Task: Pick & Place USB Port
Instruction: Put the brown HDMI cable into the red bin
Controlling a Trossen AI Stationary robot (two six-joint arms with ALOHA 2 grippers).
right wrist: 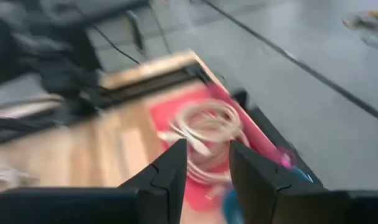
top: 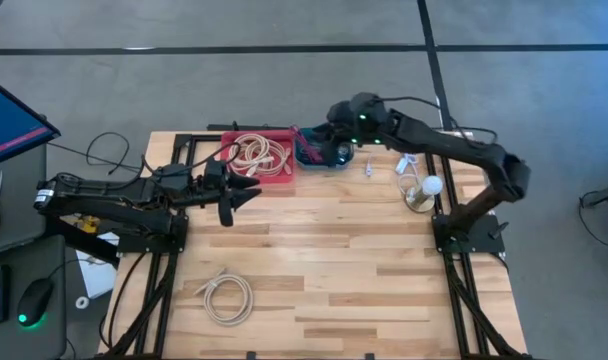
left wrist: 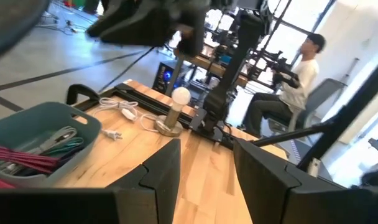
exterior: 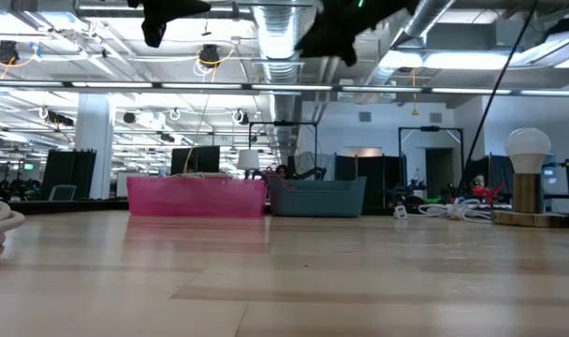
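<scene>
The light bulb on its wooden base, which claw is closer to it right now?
Right. The right claw hangs over the teal bin, across a stretch of table from the light bulb. The left claw sits farther off, beside the red bin.

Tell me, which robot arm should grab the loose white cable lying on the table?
Probably left. The white cable lies on that arm's side, and the left gripper, open and empty, is nearer. The right gripper hangs over the teal bin.

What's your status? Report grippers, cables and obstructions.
Right gripper open, empty, over teal plastic bin. Left gripper open, waiting beside red plastic bin of white cables. Coiled white cable loose near table front. Nothing obstructing.
</scene>
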